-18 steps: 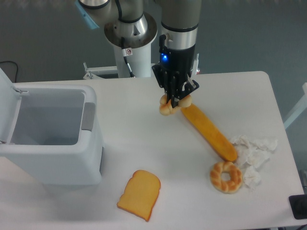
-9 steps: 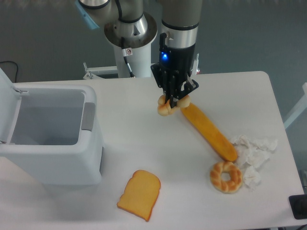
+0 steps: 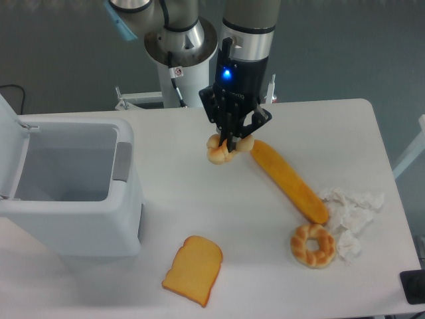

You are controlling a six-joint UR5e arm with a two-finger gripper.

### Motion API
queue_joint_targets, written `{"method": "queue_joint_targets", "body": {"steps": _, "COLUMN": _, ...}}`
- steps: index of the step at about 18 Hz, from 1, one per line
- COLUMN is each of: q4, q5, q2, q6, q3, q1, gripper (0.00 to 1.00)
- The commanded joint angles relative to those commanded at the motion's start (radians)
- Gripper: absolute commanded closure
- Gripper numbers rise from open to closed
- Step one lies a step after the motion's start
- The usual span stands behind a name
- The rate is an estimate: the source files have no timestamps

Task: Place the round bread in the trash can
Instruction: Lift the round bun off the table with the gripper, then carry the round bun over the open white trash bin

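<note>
My gripper (image 3: 229, 143) is shut on a round bread (image 3: 219, 150), a small golden-brown braided ring that hangs tilted from the fingers above the table's middle back. A second look-alike ring (image 3: 313, 244) lies on the table at the front right. The trash can (image 3: 73, 229), a boxy white bin with a grey inside, stands open at the left, well apart from my gripper. Its lid (image 3: 9, 126) is raised at the far left edge.
A long orange baguette (image 3: 288, 180) lies diagonally right of the gripper. A toast slice (image 3: 193, 270) lies near the front edge. Crumpled white paper (image 3: 352, 212) sits at the right beside the second ring. The arm's base (image 3: 178, 53) stands behind the table.
The gripper has moved left and slightly up with the round bread in it, away from the baguette's end.
</note>
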Motion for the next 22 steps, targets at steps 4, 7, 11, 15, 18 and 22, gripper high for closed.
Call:
{"method": "queue_joint_targets", "body": {"steps": 4, "q4": 0.005, "q5": -0.055, "q2": 0.0, "q6": -0.072, "q3": 0.005, "q1": -0.002, "gripper": 0.89}}
{"method": "queue_joint_targets", "body": {"steps": 7, "q4": 0.006, "q5": -0.132, "q2": 0.0, "q6": -0.131, "q3": 0.006, "q1": 0.0, "gripper": 0.89}}
{"method": "queue_joint_targets", "body": {"steps": 11, "q4": 0.006, "q5": -0.184, "q2": 0.003, "q6": -0.178, "q3": 0.012, "q1": -0.006, "gripper": 0.9}}
{"method": "queue_joint_targets", "body": {"steps": 15, "q4": 0.006, "q5": -0.235, "q2": 0.011, "q6": -0.206, "q3": 0.014, "q1": -0.017, "gripper": 0.89}}
{"method": "queue_joint_targets", "body": {"steps": 18, "q4": 0.006, "q5": -0.27, "q2": 0.011, "q6": -0.221, "q3": 0.012, "q1": -0.052, "gripper": 0.9}}
{"method": "queue_joint_targets", "body": {"steps": 22, "q4": 0.008, "q5": -0.281, "q2": 0.011, "q6": -0.244, "q3": 0.012, "q1": -0.097, "gripper": 0.9}}
